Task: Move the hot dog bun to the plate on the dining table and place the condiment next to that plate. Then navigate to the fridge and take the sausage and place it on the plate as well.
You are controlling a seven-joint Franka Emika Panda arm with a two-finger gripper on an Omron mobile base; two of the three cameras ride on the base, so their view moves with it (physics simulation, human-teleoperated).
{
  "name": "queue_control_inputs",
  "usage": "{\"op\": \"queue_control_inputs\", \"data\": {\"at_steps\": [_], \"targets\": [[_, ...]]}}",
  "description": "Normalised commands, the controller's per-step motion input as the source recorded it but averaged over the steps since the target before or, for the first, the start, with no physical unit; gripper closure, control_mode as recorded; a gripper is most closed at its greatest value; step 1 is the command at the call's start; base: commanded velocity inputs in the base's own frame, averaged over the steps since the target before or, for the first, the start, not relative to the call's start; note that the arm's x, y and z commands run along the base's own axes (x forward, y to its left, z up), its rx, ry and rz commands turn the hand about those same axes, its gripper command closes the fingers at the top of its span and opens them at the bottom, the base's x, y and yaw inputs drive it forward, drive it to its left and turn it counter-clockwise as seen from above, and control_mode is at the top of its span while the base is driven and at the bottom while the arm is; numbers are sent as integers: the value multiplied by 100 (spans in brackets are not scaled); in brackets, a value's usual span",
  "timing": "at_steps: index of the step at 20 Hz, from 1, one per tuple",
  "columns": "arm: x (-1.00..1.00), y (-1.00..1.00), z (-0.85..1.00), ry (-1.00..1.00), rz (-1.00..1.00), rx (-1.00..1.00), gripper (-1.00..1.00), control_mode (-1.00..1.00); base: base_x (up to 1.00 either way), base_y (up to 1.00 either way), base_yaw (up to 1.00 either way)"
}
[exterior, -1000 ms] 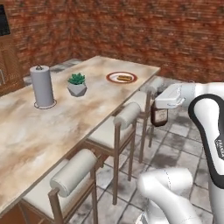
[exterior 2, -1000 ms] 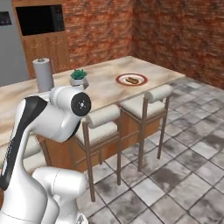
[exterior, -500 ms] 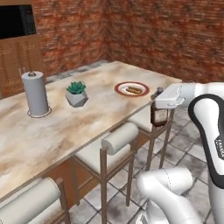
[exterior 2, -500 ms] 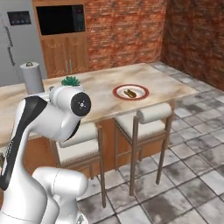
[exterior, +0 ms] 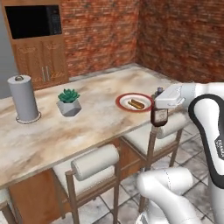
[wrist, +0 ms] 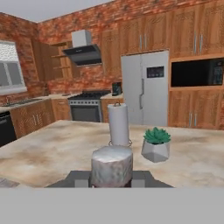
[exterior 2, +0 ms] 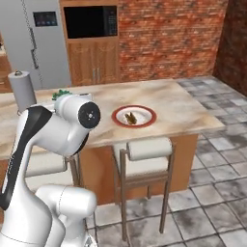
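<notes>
Labelled condiment in the end effector, beside the plate.

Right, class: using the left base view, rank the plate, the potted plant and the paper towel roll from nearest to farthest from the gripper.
1. Plate, on the dining table beside the gripper holding the condiment.
2. Potted plant, mid-table.
3. Paper towel roll, far left end.

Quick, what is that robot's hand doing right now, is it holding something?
Gripper: shut on the condiment, a dark brown bottle held beside the dining table.
</notes>
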Motion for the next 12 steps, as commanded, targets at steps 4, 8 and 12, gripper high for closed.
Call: {"op": "queue_control_inputs", "data": {"at_steps": [4,8,12], "targets": [[0,0,0,0,0,0,100,100,84,-89,41],[0,0,0,0,0,0,100,100,80,-84,41],[0,0,0,0,0,0,100,100,78,-70,35]]}}
